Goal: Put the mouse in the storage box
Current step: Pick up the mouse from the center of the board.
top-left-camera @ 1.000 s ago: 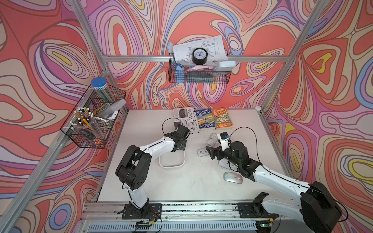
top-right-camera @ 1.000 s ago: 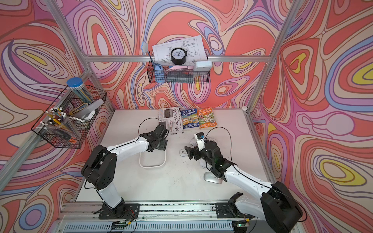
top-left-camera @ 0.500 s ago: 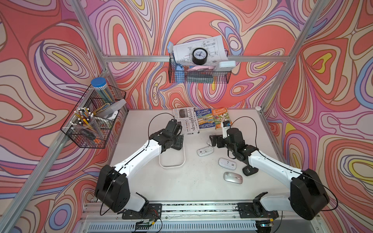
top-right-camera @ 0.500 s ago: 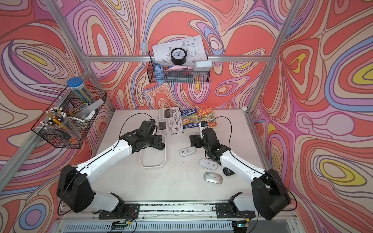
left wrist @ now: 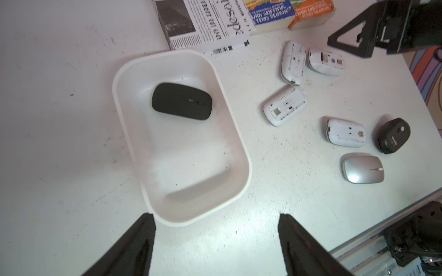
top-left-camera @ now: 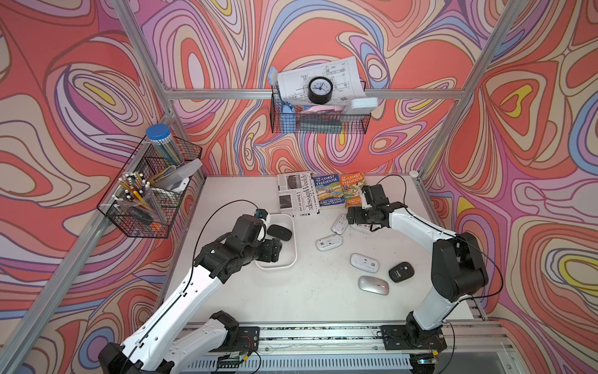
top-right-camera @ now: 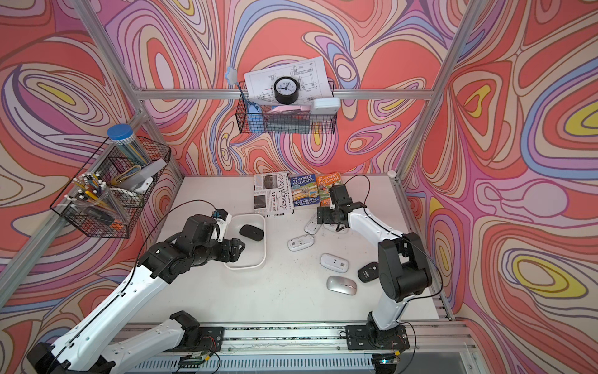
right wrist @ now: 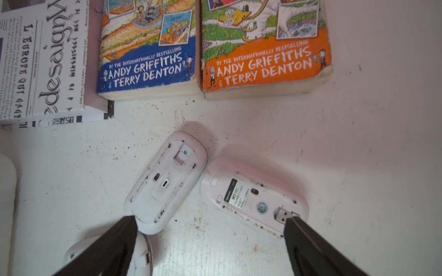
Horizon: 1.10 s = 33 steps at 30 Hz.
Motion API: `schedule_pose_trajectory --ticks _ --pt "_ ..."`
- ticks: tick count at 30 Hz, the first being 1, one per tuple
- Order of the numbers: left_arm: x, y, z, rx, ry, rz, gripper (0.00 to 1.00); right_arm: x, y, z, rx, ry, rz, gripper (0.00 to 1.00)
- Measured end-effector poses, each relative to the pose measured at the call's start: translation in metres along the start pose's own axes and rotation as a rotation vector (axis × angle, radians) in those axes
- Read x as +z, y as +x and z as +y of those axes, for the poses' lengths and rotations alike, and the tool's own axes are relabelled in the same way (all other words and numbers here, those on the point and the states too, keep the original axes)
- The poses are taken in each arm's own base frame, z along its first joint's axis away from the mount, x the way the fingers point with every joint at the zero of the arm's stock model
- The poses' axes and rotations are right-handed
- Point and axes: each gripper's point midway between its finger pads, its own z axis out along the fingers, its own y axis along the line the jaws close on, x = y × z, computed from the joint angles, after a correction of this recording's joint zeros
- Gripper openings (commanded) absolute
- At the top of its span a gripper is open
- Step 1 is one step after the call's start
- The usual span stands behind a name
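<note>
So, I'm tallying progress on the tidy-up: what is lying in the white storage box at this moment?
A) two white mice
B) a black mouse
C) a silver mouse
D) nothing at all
B: one black mouse lies inside the storage box, while the silver mouse sits outside it on the table.

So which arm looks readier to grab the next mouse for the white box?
Probably right: the right gripper hovers open over two upturned white mice. The left gripper, open and empty, sits at the storage box, farther from them.
</note>
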Motion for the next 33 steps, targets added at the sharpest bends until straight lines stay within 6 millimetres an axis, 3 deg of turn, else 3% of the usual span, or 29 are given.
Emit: schedule_pose_trajectory --ticks 3,7,17,27,33 --pt "-0.002 0.012 0.001 0.0 0.013 0.005 0.79 0.009 -0.009 -0.011 -0.004 -0.003 0.007 0.98" --pt "-0.006 0.024 0.005 0.001 0.021 -0.007 0.8 0.025 0.0 -0.024 -0.015 0.005 0.067 0.98" --pt "-0.008 0.025 0.007 0.001 0.014 -0.014 0.8 0.062 0.007 -0.02 -0.015 -0.066 0.171 0.98" --pt "-0.015 0.023 0.009 0.002 0.01 -0.048 0.81 0.068 0.006 -0.013 -0.024 -0.108 0.195 0.98" --pt "-0.014 0.024 0.01 0.001 0.005 -0.046 0.81 0.067 0.034 -0.016 0.01 -0.106 0.25 0.98"
